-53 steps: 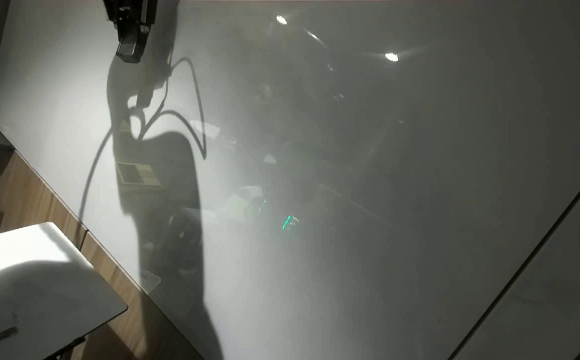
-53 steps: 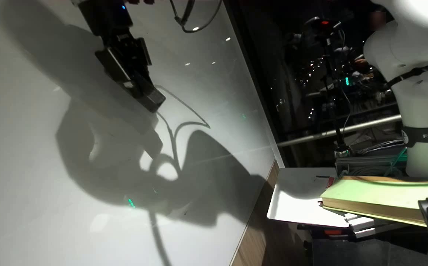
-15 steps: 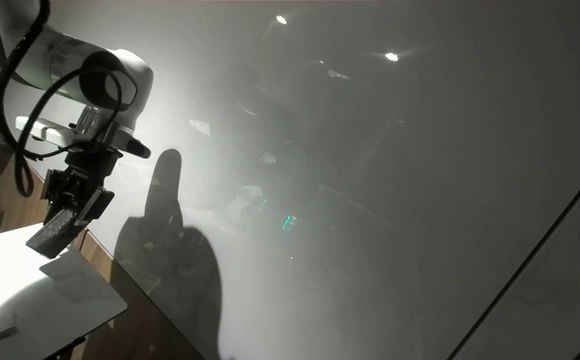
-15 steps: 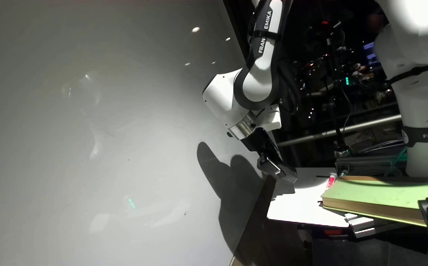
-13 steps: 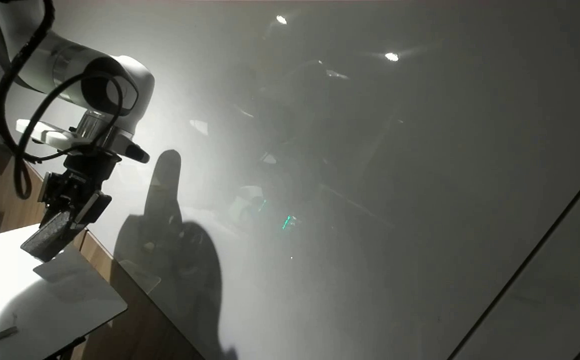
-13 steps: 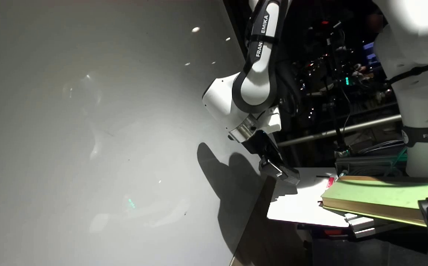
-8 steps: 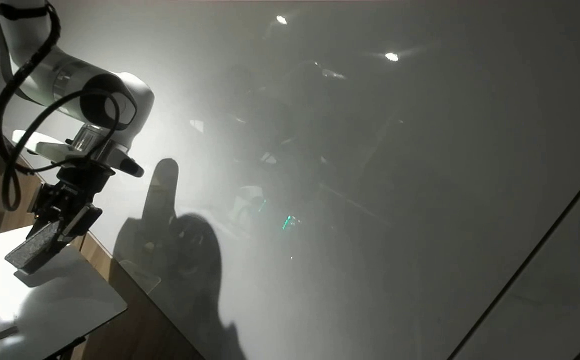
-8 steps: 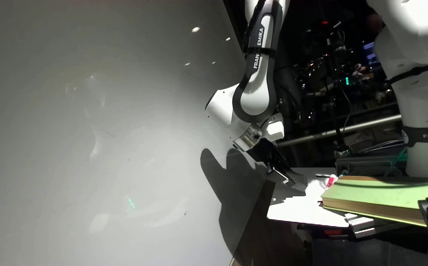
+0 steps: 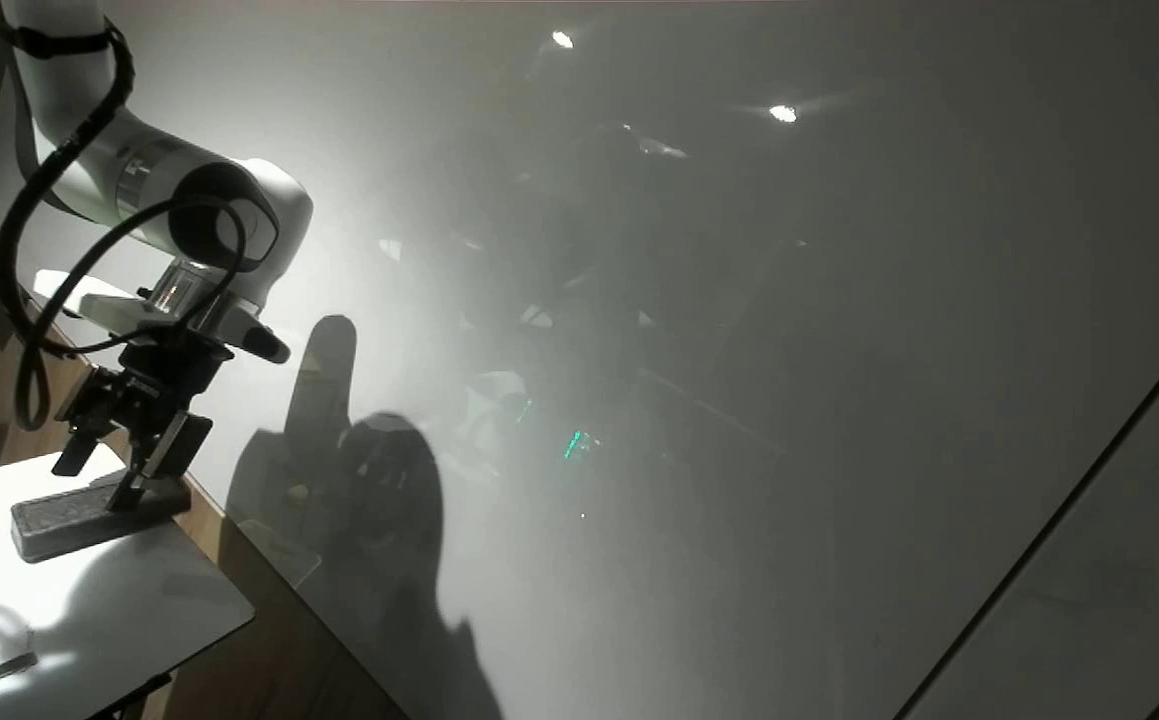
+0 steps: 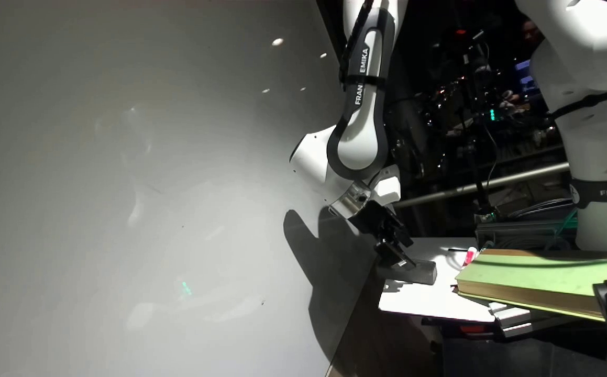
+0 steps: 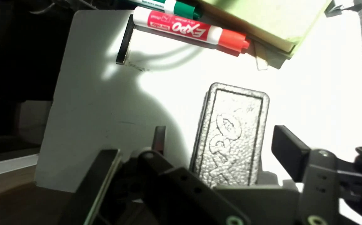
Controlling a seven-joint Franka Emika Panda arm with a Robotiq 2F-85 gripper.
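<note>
A dark grey Expo eraser (image 11: 234, 134) lies on a small white board (image 11: 90, 109), its embossed face towards the camera in the wrist view. My gripper (image 11: 224, 143) is open around it, one finger on each side and a gap showing on both. The eraser's near end is hidden by the gripper there. In both exterior views the gripper (image 9: 97, 480) is low over the eraser (image 9: 69, 520), whose end by the wooden strip reaches the board's edge. Seen from elsewhere, the fingers stay close to the eraser (image 10: 423, 273).
Beyond the eraser lie a red marker (image 11: 184, 26), a green marker (image 11: 184, 9) and a black strip (image 11: 125, 40). A thick pale green book (image 10: 539, 277) covers the board's far side. A large glossy grey surface (image 9: 739, 500) stands beside it, edged by a wooden strip (image 9: 201, 505).
My gripper has come from over the large grey surface to the small board, carrying the eraser. Within the last half second it has opened, and the eraser has dropped flat onto the board.
</note>
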